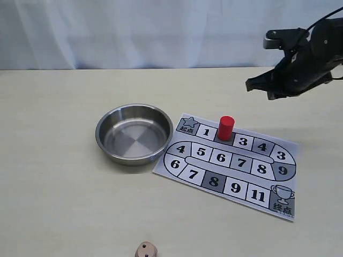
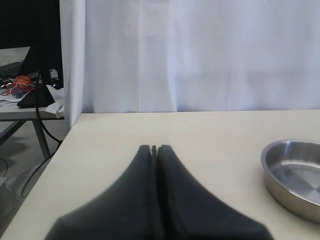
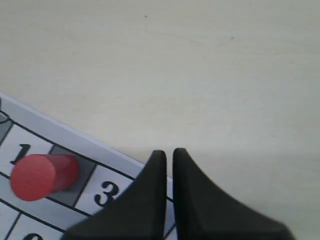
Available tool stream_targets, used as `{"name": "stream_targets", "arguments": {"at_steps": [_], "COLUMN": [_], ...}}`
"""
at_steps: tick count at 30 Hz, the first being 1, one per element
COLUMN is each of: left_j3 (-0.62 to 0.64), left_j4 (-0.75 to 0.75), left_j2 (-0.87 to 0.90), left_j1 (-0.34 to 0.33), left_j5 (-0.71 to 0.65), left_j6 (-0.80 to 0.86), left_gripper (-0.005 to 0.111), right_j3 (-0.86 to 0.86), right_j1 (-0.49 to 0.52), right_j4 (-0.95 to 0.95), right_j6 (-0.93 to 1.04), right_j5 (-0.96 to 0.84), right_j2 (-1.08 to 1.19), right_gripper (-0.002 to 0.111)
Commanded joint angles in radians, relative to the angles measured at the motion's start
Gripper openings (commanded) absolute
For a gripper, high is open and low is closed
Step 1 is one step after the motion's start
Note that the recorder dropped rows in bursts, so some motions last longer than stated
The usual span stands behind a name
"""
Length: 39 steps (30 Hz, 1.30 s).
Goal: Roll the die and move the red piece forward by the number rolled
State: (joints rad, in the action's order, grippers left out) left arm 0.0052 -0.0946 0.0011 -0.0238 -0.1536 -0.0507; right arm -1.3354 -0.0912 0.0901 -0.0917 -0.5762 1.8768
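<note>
Only the exterior view catches the die [image 1: 146, 250]: it sits on the table [image 1: 53, 176] at the near edge of that picture, partly cut off and well apart from the steel bowl [image 1: 134, 134]. Neither wrist view has it.

The red piece [image 1: 225, 128] stands upright on the grey square between 1 and 3 in the top row of the board [image 1: 230, 166]. The right wrist view looks down on that same peg [image 3: 42, 176], with the right gripper [image 3: 169, 152] above the board's edge near the 3. Its jaws are a thin slit apart and hold nothing. From outside, that gripper [image 1: 252, 84] hangs high above the table beyond the board.

The left gripper [image 2: 154, 148] shows only in its own view, jaws pressed together and empty, with the bowl [image 2: 295, 175] off to one side. The bowl shows just bare steel inside.
</note>
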Motion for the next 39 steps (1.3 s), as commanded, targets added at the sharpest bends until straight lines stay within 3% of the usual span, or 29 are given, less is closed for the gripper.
{"name": "stream_targets", "arguments": {"at_steps": [1, 18, 39], "left_j3": [-0.005, -0.005, -0.005], "left_j4": [0.002, 0.002, 0.002], "left_j2": [-0.001, -0.001, -0.001], "left_j1": [0.0, 0.0, 0.0], "left_j5": [0.012, 0.01, 0.01], "left_j6": [-0.002, -0.002, -0.002], "left_gripper": [0.0, 0.0, 0.0], "right_j3": [-0.002, 0.052, 0.144], "right_j1": [0.057, 0.087, 0.087], "right_j4": [0.008, -0.125, -0.131], "right_j6": [0.002, 0.219, 0.209], "right_j5": [-0.045, -0.11, -0.191], "right_j2": [-0.009, -0.073, -0.379], "right_gripper": [0.004, 0.004, 0.004]}}
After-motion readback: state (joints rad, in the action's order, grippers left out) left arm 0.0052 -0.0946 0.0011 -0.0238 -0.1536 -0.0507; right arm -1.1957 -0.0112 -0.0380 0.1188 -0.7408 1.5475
